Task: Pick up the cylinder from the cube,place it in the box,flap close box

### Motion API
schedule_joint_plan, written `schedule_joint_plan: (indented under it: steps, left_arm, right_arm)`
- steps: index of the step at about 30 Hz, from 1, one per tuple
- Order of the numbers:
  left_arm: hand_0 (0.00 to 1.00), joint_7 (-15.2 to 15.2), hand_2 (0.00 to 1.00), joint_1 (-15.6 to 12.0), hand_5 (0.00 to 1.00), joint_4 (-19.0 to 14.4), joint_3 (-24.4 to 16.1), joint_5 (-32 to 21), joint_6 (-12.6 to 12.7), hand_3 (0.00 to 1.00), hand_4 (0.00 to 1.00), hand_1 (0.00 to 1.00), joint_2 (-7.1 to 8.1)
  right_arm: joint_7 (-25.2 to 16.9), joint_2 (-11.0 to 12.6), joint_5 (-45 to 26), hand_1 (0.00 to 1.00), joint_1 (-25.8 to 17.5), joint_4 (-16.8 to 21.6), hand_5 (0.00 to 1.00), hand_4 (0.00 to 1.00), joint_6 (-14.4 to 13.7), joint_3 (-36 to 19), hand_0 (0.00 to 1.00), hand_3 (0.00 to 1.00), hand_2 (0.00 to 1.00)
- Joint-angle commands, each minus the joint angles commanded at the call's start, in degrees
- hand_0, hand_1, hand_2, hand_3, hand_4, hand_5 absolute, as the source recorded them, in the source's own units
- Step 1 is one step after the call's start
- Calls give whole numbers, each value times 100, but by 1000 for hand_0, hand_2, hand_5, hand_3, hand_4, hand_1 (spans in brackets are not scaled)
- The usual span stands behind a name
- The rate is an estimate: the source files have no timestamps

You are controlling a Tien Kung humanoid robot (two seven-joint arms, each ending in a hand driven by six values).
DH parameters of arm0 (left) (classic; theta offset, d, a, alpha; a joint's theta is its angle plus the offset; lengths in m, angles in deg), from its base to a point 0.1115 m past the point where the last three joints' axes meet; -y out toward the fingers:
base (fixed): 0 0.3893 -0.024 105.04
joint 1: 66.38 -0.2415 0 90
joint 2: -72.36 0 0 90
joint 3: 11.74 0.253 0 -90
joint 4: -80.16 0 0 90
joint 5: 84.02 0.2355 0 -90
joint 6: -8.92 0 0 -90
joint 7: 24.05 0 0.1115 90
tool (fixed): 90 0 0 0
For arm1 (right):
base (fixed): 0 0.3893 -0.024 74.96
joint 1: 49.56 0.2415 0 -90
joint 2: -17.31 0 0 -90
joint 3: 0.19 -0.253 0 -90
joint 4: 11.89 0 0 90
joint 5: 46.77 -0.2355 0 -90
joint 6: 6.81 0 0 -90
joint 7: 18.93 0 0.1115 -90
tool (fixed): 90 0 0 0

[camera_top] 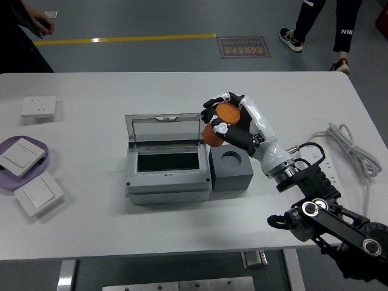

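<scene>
While the right hand grips it above the grey cube, orange cylinder, tilted, beside the open box, white table, grey floor, yellow line.

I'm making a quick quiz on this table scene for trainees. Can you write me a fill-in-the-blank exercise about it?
1. The right hand grips an ____ cylinder.
2. The grey cube shows an empty round ____ on top.
3. The box has its lid standing ____.
4. The cube sits at the box's ____ side in the picture.

Missing words: orange; hole; open; right
</scene>
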Motion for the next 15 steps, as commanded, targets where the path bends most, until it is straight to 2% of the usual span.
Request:
schedule_joint_plan:
  steps: [2,5,6,11,12,15]
  left_arm:
    - [611,0,626,0,253,2,6,-6,1,641,707,623,-2]
    - [611,1,626,2,253,3,14,-12,4,641,707,623,-10]
    - [611,2,625,3,254,3,18,-14,4,642,707,623,-13]
    - [611,3,625,11,254,3,32,-21,7,642,707,623,-21]
    - [611,4,626,12,253,3,35,-22,7,643,707,623,-22]
    - [611,5,626,21,253,3,47,-27,10,643,707,623,-23]
  right_arm:
    - [166,-20,220,271,112,47,2,2,88,62,146,284,378]
    - [519,-75,608,271,297,2,2,2,369,145,146,284,378]
    - [652,-104,756,182,359,-36,2,2,481,171,15,243,326]
    - [1396,-267,1613,182,634,-240,2,2,1075,284,15,243,326]
    - [1532,-286,1770,146,684,-272,2,2,1183,321,2,211,261]
    - [1970,-337,2286,146,871,-367,2,2,1512,499,2,211,261]
